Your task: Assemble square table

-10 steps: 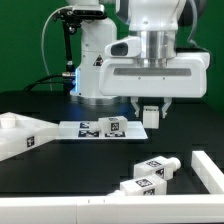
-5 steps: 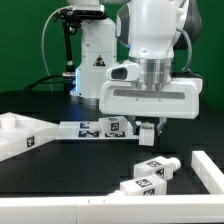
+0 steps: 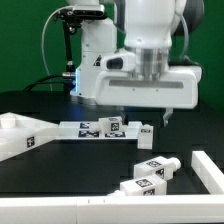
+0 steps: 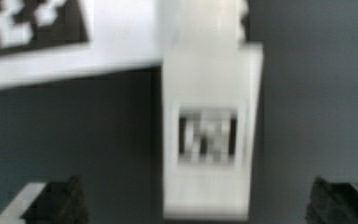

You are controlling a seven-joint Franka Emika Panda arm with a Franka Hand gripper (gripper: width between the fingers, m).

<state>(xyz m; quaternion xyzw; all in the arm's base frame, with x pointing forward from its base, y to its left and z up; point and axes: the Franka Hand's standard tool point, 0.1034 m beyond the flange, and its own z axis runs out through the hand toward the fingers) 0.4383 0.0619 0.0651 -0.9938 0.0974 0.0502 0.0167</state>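
On the exterior view's left, the white slab (image 3: 14,135) lies on the counter (image 3: 80,165). Just right of the marker board (image 3: 85,128) sits a blocky tagged leg (image 3: 146,136), and two more legs (image 3: 155,172) lie nearer the camera. The wrist view shows the hand (image 4: 197,200) open, its fingers (image 4: 48,200) clear of that leg.

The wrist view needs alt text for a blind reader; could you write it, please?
A white table leg with a blurred square tag sits between the fingertips of the open gripper, touching neither. Part of the marker board shows beside it.
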